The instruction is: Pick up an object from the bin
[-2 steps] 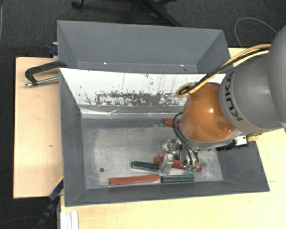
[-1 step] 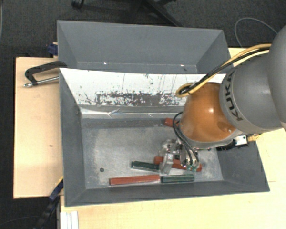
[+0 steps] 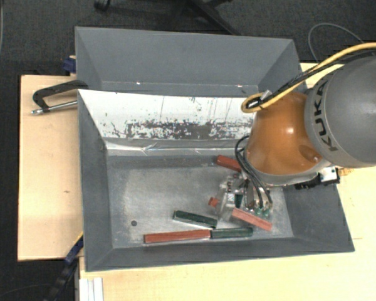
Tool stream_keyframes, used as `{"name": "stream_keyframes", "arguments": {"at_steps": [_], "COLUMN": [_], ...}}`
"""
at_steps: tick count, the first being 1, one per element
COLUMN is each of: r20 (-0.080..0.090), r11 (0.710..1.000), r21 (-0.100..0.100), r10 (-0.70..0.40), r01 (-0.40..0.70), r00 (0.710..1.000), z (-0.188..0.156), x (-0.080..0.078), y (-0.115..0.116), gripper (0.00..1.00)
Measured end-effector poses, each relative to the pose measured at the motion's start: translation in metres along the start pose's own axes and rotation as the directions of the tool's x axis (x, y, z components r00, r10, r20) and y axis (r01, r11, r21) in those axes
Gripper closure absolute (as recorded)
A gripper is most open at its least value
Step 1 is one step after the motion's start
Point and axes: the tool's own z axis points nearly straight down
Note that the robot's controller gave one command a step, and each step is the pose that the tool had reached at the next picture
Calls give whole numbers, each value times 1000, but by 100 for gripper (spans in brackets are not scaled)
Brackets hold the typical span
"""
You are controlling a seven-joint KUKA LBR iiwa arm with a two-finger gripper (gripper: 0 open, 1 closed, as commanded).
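The job looks like it has only just begun, because every thing seems to lie on the floor of the bin (image 3: pixel 207 257). Nearest the front wall, a long red-brown stick (image 3: pixel 175 236) lies flat. Just by its right end lies a short dark green stick (image 3: pixel 233 233). A little further back, another dark green stick (image 3: pixel 194 218) lies at a slant. To the right of it lies a pink-red stick (image 3: pixel 251 219), tilted.

The gripper (image 3: pixel 237 199) is down low in the right part of the bin, just over this small bunch of sticks. The pink-red stick and a tiny red bit (image 3: pixel 213 202) are closest to it. One cannot tell if the gripper is open or closed, or if it touches anything. Nothing can be seen held in it. Grabbing one thing and lifting it out is probably all yet to do.

Further back, a red thing (image 3: pixel 227 162) lies near the back wall, partly hidden by the arm's orange cover (image 3: pixel 282 137).
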Motion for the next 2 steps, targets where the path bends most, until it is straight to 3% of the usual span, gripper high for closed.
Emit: {"name": "stream_keyframes", "arguments": {"at_steps": [2], "r20": [7], "r11": [1000], "r21": [-1], "r10": [-1], "r01": [1], "r00": [1000], "z": [-52], "x": [-2], "y": [1], "gripper": [100]}}
